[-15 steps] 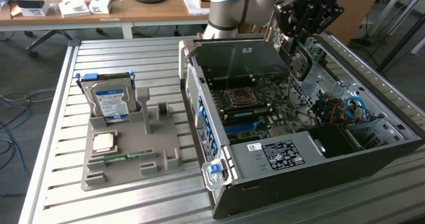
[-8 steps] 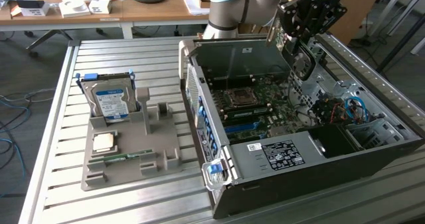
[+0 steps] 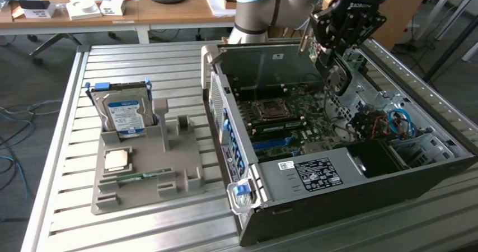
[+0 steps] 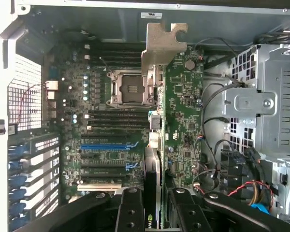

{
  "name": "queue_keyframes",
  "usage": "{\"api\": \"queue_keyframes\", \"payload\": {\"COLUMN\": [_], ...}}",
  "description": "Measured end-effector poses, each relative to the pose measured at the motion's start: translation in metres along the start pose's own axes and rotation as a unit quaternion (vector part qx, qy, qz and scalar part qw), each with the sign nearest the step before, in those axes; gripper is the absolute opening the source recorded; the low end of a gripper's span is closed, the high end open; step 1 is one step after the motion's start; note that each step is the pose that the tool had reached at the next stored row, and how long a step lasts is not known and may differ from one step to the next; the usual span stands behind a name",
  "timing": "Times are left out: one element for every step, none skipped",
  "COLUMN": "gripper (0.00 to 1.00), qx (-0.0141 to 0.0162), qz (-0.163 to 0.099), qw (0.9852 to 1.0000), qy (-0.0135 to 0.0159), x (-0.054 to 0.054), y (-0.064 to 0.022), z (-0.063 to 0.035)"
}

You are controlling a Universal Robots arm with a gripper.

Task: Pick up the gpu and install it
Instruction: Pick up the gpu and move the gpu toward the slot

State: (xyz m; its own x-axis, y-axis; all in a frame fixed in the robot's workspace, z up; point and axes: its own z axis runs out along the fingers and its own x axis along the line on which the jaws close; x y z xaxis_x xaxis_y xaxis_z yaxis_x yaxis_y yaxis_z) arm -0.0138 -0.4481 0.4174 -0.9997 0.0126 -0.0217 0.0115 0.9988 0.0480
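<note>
My gripper [image 3: 334, 49] hangs over the far end of the open computer case [image 3: 321, 207], shut on the gpu [image 3: 337, 75]. The gpu is a thin black card held on edge above the motherboard [image 3: 287, 115]. In the wrist view the gpu [image 4: 153, 159] runs edge-on between my two black fingers [image 4: 129, 212], with my gripper [image 4: 154, 205] clamped around it. Its pale metal bracket [image 4: 162, 48] sticks out at the far end, over the area beside the processor socket [image 4: 128, 89]. The card floats above the board and is not seated in any slot.
Blue and black expansion slots [image 4: 106, 145] lie on the board to one side of the card, and a metal drive cage [image 4: 261, 106] with cables to the other. On the exterior view's left, a grey holder [image 3: 142, 168] carries a hard drive [image 3: 123, 111] and a green memory stick [image 3: 138, 177].
</note>
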Motion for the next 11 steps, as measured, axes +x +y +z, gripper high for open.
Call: {"api": "queue_keyframes", "payload": {"gripper": [0.26, 0.26, 0.26, 0.26, 0.26, 0.26, 0.26, 0.26, 0.26, 0.26, 0.26], "qx": [-0.0004, -0.0008, -0.0011, -0.0016, -0.0019, -0.0023, -0.0027, -0.003, -0.0034, -0.0037, -0.0043], "qz": [0.0, 0.0, 0.0, 0.0, 0.0, 0.0, 0.0, 0.0, 0.0, 0.0, 0.0], "qw": [1.0, 1.0, 1.0, 1.0, 1.0, 1.0, 1.0, 1.0, 1.0, 1.0, 1.0], "qy": [0.0, 0.0, 0.0, 0.0, 0.0, 0.0, 0.0, 0.0, 0.0, 0.0001, 0.0001], "x": [0.0, 0.0, 0.0, -0.001, -0.001, -0.001, -0.001, -0.001, -0.001, -0.002, -0.002], "y": [-0.0001, -0.0002, -0.0003, -0.0003, -0.0004, -0.0005, -0.0006, -0.0007, -0.0008, -0.0009, -0.0009], "z": [0.002, 0.0038, 0.0056, 0.0074, 0.0092, 0.0111, 0.0128, 0.0146, 0.0164, 0.0182, 0.0202]}}
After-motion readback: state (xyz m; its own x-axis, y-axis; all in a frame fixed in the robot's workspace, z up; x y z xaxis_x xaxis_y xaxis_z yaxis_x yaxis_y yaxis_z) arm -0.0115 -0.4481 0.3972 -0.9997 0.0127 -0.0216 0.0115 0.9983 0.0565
